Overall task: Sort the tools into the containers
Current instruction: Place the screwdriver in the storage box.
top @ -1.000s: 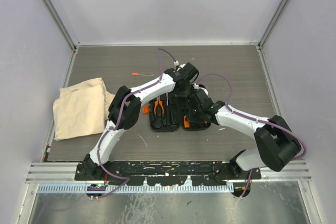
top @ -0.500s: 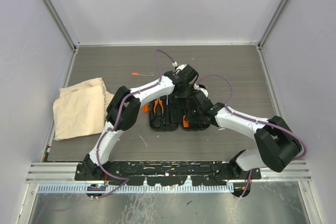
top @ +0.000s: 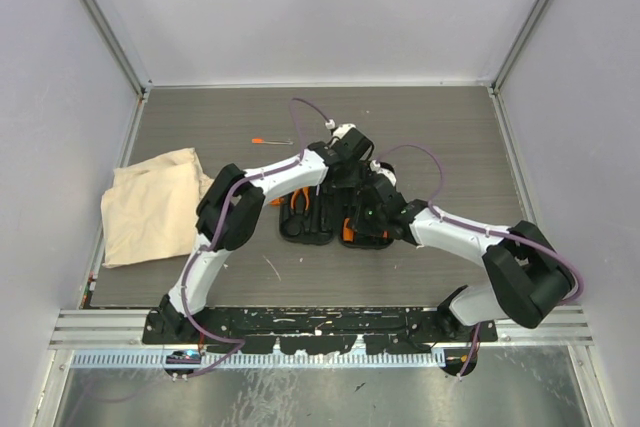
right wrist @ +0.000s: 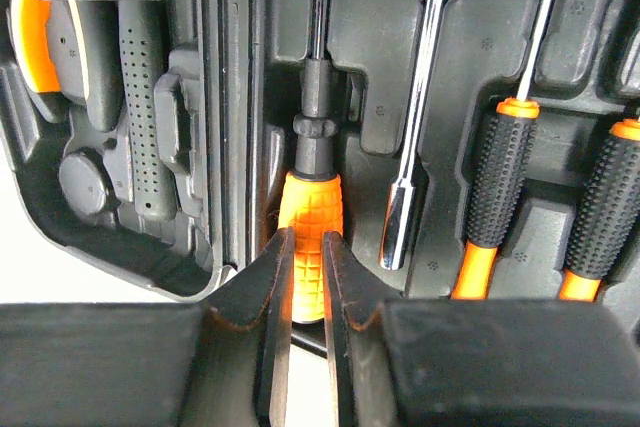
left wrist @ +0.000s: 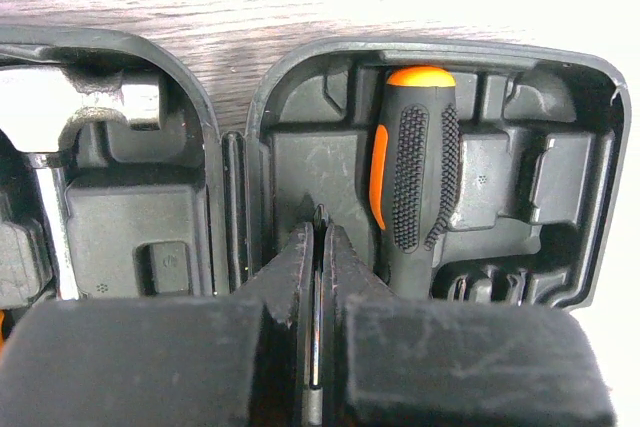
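Nearest on the counter (top: 450, 147), just short of the tool case (top: 300, 235), lies a thin pale stick (top: 272, 267), not part of the job.

R hand (right wrist: 308, 247) sits over the case's near edge. Its fingers are only slightly apart and pressed on both sides of the butt of an orange-handled driver (right wrist: 310, 202), so it has hold of that. The driver lies lengthwise in the case, in the channel right beside the hinge, shaft pointing to the case's far edge. Can't tell if it's fully seated.

Further from the hinge, a steel-shafted driver (right wrist: 425, 97) and two black-and-orange screwdrivers (right wrist: 495, 182) are already slotted. Pliers (top: 299, 198) sit in the case's other half.

L hand (left wrist: 320, 235) hangs over the case's far part, fingers fully closed. Can't tell if anything thin is pinched. Below it a fat black-grip screwdriver (left wrist: 410, 167) lies in its recess.

Beyond the case, a thin orange-tipped driver (top: 270, 140) lies loose. The cloth bag (top: 150, 212) is well off the case's left.

Step in hand, prob.: seating the orange-handled driver.

Next: press the handle flush, open R hand just enough, then lift straight off w/o dragging it out. After that, the loose driver beyond the case.
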